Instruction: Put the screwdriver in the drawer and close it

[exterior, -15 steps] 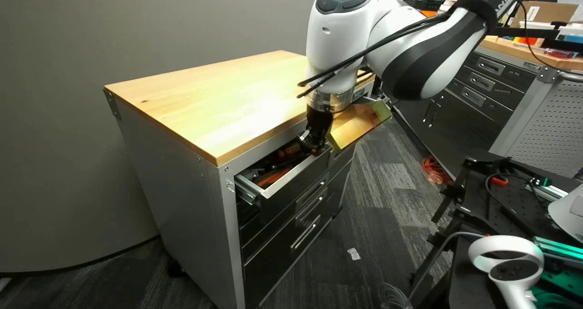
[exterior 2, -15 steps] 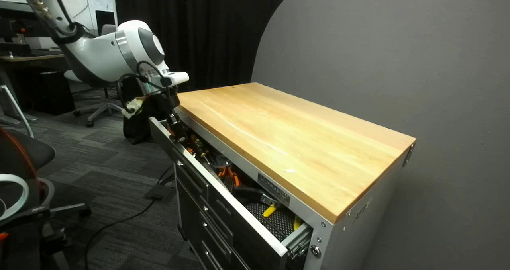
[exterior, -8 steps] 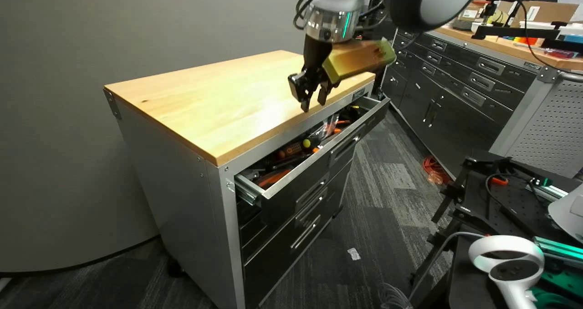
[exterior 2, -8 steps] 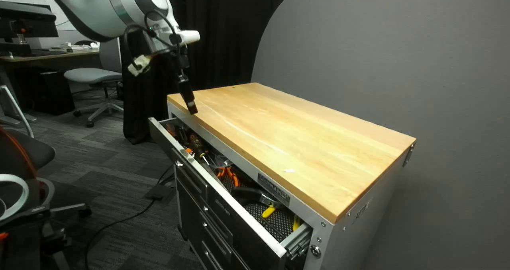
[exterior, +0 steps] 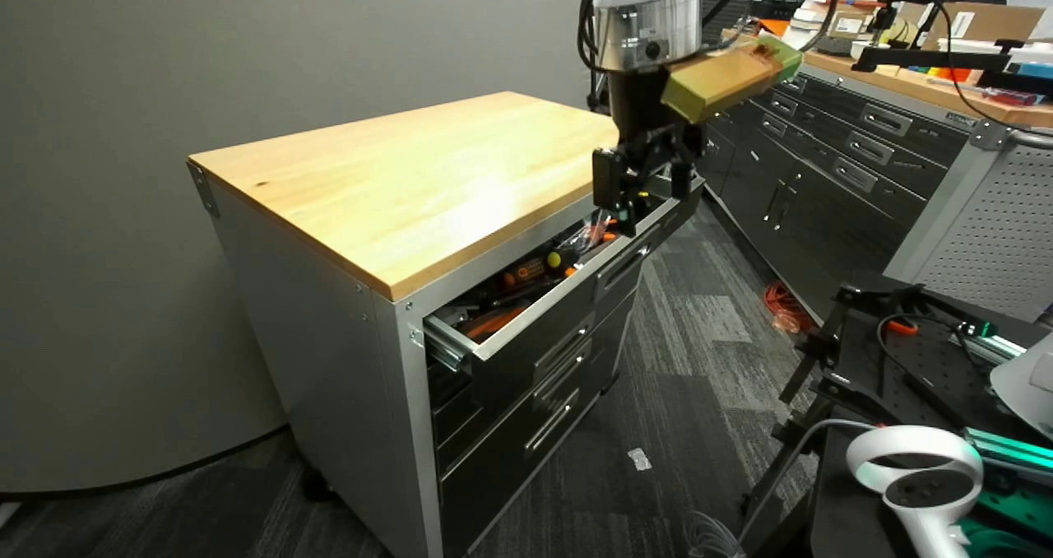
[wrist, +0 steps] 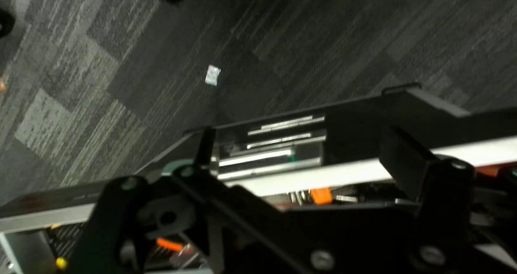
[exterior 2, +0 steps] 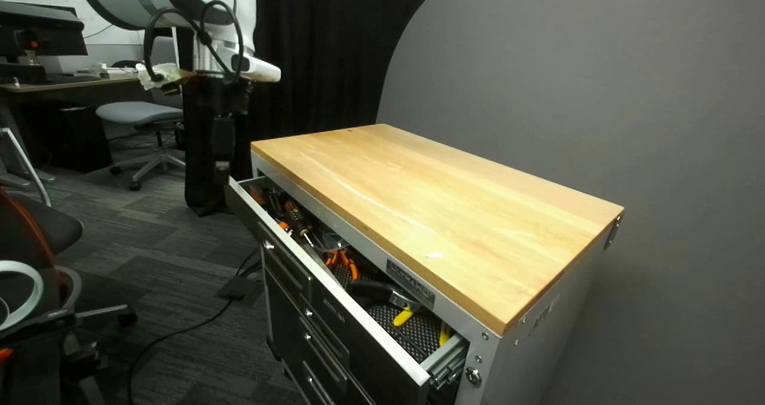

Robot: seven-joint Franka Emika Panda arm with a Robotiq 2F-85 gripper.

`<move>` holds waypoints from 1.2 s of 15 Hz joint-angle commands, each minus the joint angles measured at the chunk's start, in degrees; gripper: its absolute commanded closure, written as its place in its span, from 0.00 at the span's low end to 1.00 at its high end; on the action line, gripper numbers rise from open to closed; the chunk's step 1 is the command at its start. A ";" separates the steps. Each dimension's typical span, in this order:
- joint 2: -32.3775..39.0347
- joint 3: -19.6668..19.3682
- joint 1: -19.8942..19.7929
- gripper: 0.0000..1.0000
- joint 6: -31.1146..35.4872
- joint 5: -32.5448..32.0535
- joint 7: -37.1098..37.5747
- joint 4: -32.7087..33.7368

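The drawer (exterior: 539, 307) stands part-way pulled out in both exterior views, its pale front rim running the cabinet's width. Among the tools inside lies the screwdriver (exterior 2: 295, 215), dark-handled with a little yellow. My gripper (exterior: 654, 212) hangs at the drawer's front, near one end. Its jaws are spread wide, and nothing is held between them. In the wrist view the gripper (wrist: 303, 138) is seen from above, with the drawer's rim and the handle strips below showing through the gap. Whether a finger touches the rim, I cannot tell.
A wooden top (exterior 2: 430, 214) overhangs the drawer's back part. Orange-handled pliers (exterior 2: 343, 261) and a yellow-handled tool (exterior 2: 405, 316) lie in the drawer. A dark tool chest (exterior: 864, 155) stands opposite, and a black cart (exterior: 946, 369) is near the camera.
My gripper has risen out of the drawer, its jaws have opened wide, and it has shifted outward from the cabinet to the drawer's front. Drawer and screwdriver look unmoved over the last half second.
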 commanded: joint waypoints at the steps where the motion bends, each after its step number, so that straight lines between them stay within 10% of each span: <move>1: 2.15 0.71 1.44 0.27 3.06 1.35 -0.77 -3.47; 10: 9.83 -5.85 10.54 0.97 27.32 -22.93 17.92 -5.87; 18: 16.54 -10.53 14.07 0.96 30.91 -51.49 39.55 -0.30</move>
